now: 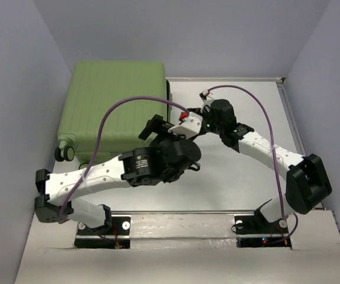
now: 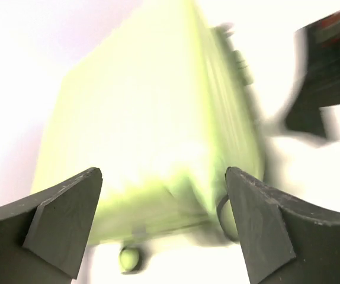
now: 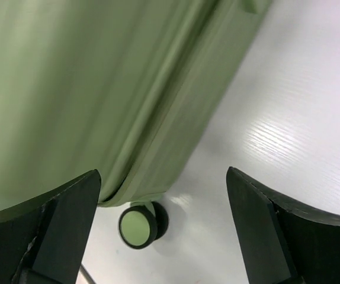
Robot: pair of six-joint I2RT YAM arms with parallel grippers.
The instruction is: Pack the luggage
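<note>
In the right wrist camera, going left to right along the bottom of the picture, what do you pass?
Black finger → luggage wheel → white table → second black finger.

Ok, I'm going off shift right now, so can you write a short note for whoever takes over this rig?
Left claw: open, empty, pointed at the luggage; its camera view is blurred.
Right claw: open, empty, above the luggage's edge near a wheel.
Luggage: shut, lying flat on the table at the far left, ribbed shell up.
Done: nothing is gripped; the contents are hidden.
Left: no loose items to pack are in view. The lid probably needs opening or checking first.
</note>
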